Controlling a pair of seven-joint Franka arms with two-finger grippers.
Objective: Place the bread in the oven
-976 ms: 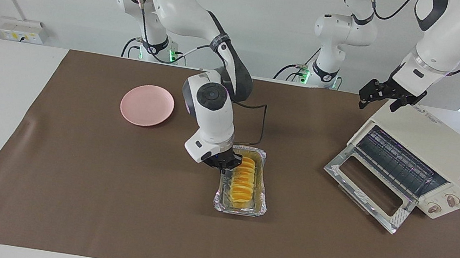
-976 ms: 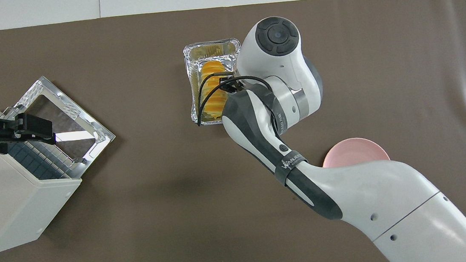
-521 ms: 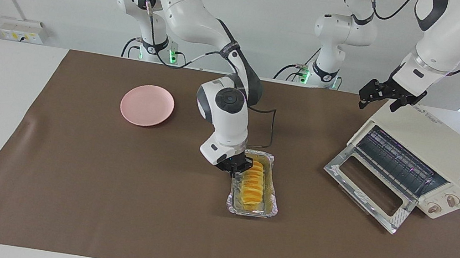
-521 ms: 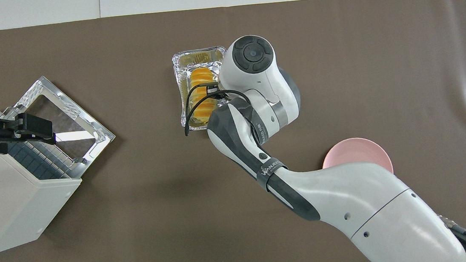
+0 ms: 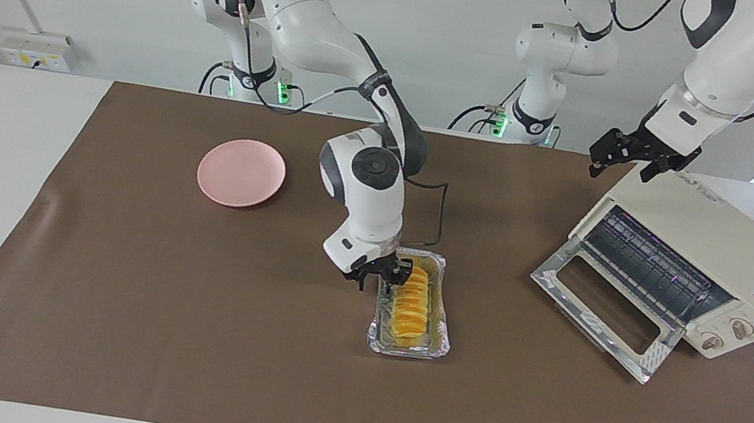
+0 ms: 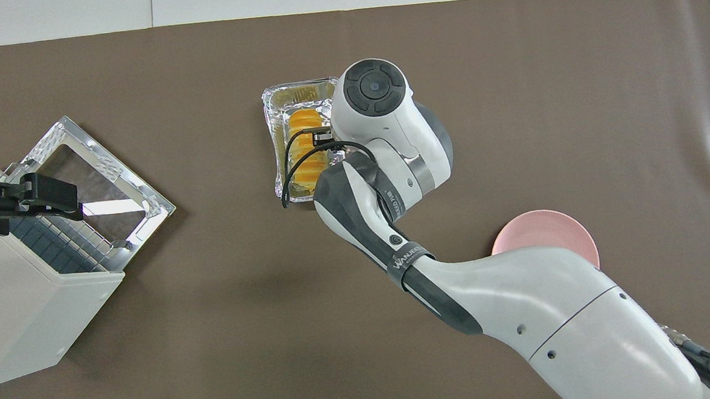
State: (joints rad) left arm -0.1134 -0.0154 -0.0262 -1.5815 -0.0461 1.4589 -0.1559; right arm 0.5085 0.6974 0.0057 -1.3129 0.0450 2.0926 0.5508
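The bread point(image 5: 410, 304) lies lengthwise in a silver foil tray point(image 5: 409, 349) in the middle of the brown mat; it also shows in the overhead view point(image 6: 305, 145). My right gripper point(image 5: 381, 278) is low at the tray's long wall toward the right arm's end and is opening. In the overhead view its wrist hides the fingers. The oven point(image 5: 714, 235) stands at the left arm's end with its glass door point(image 5: 604, 308) dropped open and the wire rack showing. My left gripper point(image 5: 618, 172) waits open over the oven's top corner nearest the robots.
A pink plate point(image 5: 241, 172) lies on the mat toward the right arm's end, nearer to the robots than the tray. The brown mat point(image 5: 176, 331) covers most of the white table. The right arm's cable loops over the tray's end nearest the robots.
My right gripper has dragged the foil tray with the bread toward the oven, then eased back a little. The tray has twisted slightly. The left arm has not moved.
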